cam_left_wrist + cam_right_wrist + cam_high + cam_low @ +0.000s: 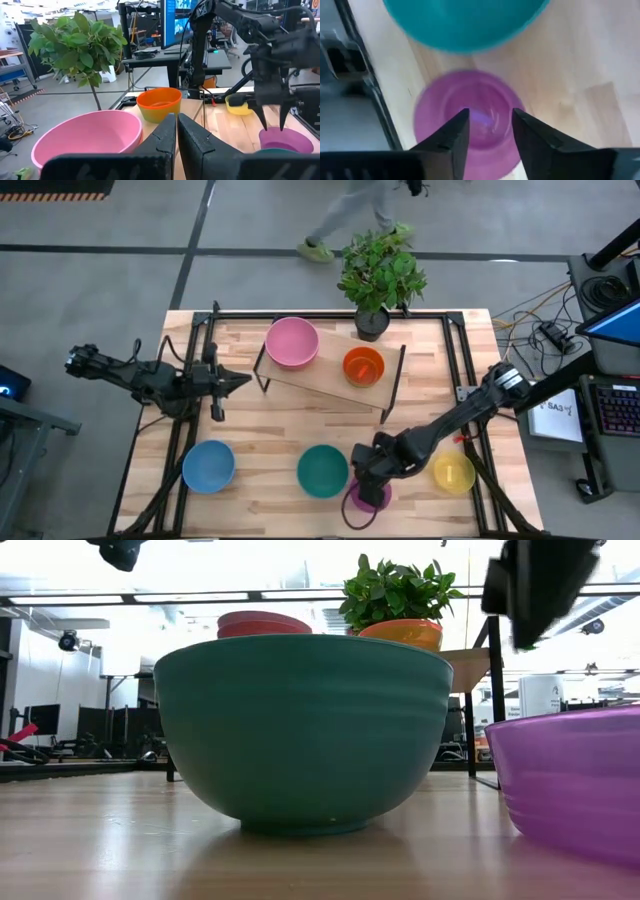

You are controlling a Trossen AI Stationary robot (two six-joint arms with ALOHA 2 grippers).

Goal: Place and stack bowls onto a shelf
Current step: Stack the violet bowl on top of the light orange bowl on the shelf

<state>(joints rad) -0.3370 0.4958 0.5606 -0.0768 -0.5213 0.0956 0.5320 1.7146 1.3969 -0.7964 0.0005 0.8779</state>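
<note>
Teal bowl (302, 730): closest to the low camera, upright on the table (270, 425) near its front edge, between the blue bowl and the purple bowl.
Purple bowl (575, 780): just right of the teal one at the front edge, upright, directly under the right gripper.
Right gripper (490, 132): hangs above the purple bowl, pointing down into its opening; fingers (454, 135) set a narrow gap apart, nothing between them, and not touching the bowl as far as can be told.
Left gripper (176, 132): waits over the table's left side, level with the shelf; fingers fully closed, holding nothing.
Shelf (318, 385): low wooden board on thin black legs, toward the back of the table, set at a slant.
Pink bowl (291, 342): on the left end of the shelf; in the low view it sits on top of a red bowl (262, 630).
Orange bowl (363, 365): on the right part of the shelf, apart from the pink one.
Blue bowl (208, 466): front left of the table.
Yellow bowl (453, 472): front right, just beyond the right arm.
Potted plant (380, 275): at the back edge, behind the shelf.
Person (345, 215): on the floor beyond the table; only legs and shoes in view.
</note>
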